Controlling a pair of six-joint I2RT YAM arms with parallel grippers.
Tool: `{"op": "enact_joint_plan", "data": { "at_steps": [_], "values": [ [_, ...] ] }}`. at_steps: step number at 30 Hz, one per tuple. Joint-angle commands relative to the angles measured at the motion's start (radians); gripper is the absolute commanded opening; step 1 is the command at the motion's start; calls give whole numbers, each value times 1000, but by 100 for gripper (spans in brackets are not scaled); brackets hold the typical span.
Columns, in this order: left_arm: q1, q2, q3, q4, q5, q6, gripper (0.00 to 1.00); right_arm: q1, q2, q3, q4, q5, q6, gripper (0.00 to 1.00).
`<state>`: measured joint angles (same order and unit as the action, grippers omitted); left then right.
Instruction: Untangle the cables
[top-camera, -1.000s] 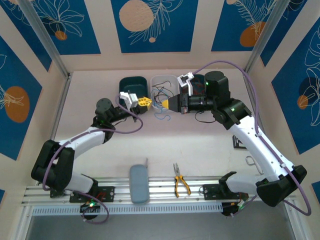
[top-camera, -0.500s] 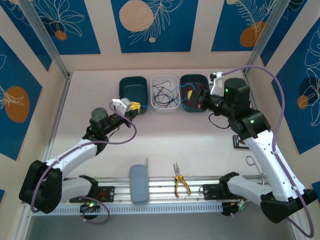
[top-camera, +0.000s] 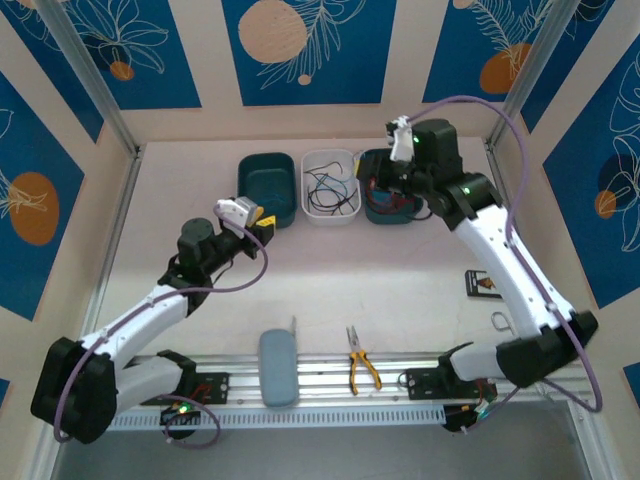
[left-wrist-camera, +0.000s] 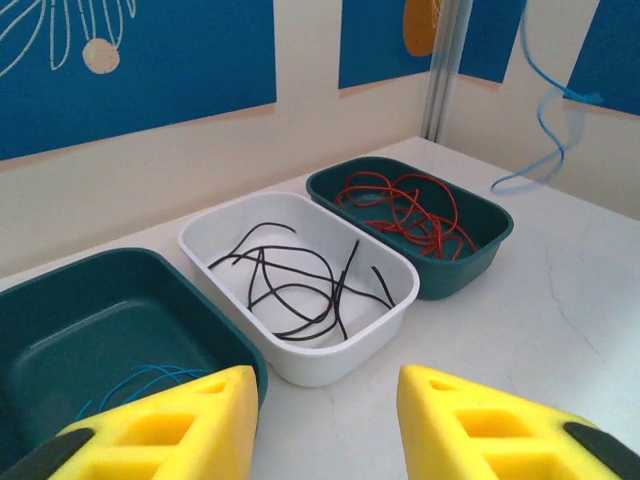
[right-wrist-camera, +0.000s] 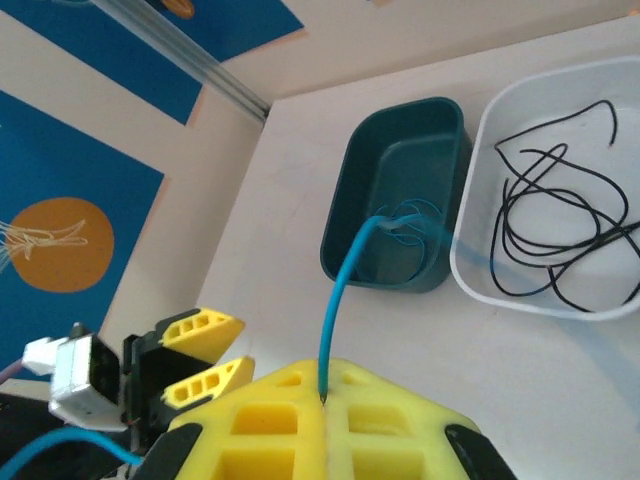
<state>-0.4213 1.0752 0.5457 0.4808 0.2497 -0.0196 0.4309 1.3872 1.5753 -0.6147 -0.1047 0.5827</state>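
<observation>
My right gripper (right-wrist-camera: 325, 395), pinching a light blue cable (right-wrist-camera: 331, 300) at lower centre, could lose this thin wire if I swing fast; my left gripper (left-wrist-camera: 325, 425) stands spread.

You had three bins in a row at the back of the counter (top-camera: 330, 285): a teal bin (left-wrist-camera: 70, 320) on the left, a white bin (left-wrist-camera: 330, 355) in the middle close to it, and another teal bin (left-wrist-camera: 470, 268) just beside that. Yellow-handled pliers (top-camera: 361, 366) and a grey oblong pad (top-camera: 279, 366) lay on the aluminium rail (top-camera: 320, 385) at the near edge. A small black item (top-camera: 481, 284) sat at your right.
</observation>
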Motion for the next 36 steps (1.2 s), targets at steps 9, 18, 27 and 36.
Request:
{"op": "enact_joint_plan", "data": {
  "at_steps": [9,18,27,36],
  "values": [
    [-2,-226,25,-324,-194,-104,90,54,305,434,-82,-36,-186,0],
    [0,-421,80,-681,-476,-230,100,136,625,825,-172,85,-356,0],
    [3,-503,130,-896,-616,-287,100,174,912,1115,-220,171,-423,0],
    [3,-528,126,-922,-604,-322,100,176,982,1033,-87,175,-453,0]
  ]
}}
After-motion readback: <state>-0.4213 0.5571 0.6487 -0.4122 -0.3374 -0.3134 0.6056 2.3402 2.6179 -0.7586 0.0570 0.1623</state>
